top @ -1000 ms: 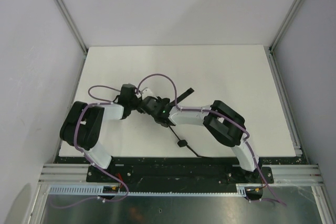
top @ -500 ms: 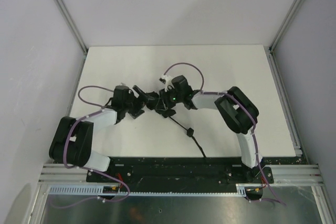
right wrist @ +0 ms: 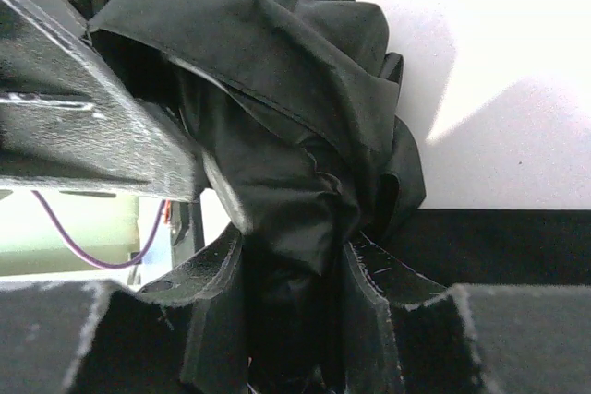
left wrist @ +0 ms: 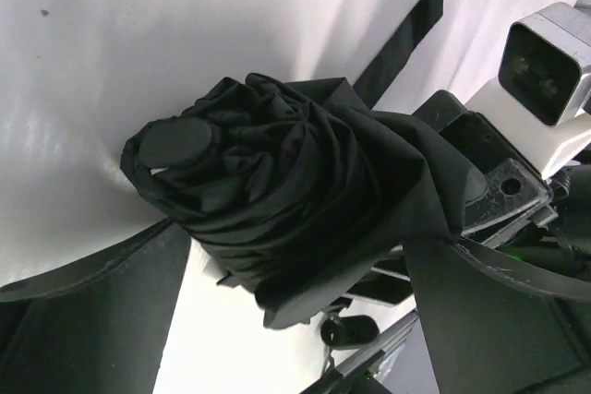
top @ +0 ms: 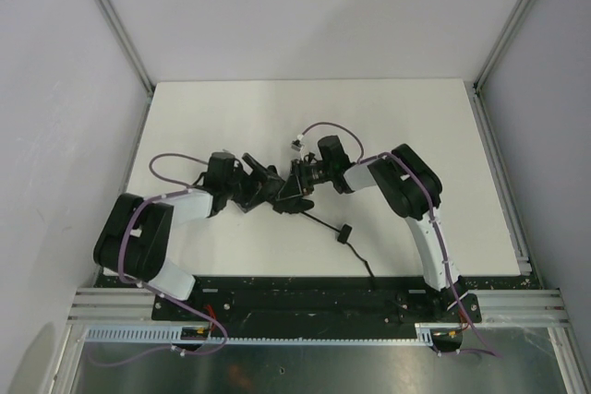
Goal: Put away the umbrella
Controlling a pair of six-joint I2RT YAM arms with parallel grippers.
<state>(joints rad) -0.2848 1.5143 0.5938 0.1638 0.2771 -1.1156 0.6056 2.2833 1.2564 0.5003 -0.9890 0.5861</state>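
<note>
The black folded umbrella (top: 277, 193) lies bunched low over the white table between the two grippers. My right gripper (top: 297, 182) is shut on its crumpled fabric (right wrist: 295, 191); both fingers (right wrist: 208, 311) press the cloth from either side. My left gripper (top: 257, 186) stands open, its fingers (left wrist: 92, 320) spread wide on either side of the rolled end (left wrist: 268, 182) without pinching it. A flat closure strap (left wrist: 406, 34) sticks out behind. The thin wrist cord with its toggle (top: 343, 233) trails toward the near edge.
The white table (top: 388, 126) is bounded by grey walls and aluminium posts (top: 503, 43). A black base rail (top: 305, 297) runs along the near edge. The right wrist camera (left wrist: 545, 62) sits close to the left gripper's fingers.
My left gripper has opened and let go of the umbrella. The right gripper kept its hold and shifted right and a little back; the cord's toggle slid right.
</note>
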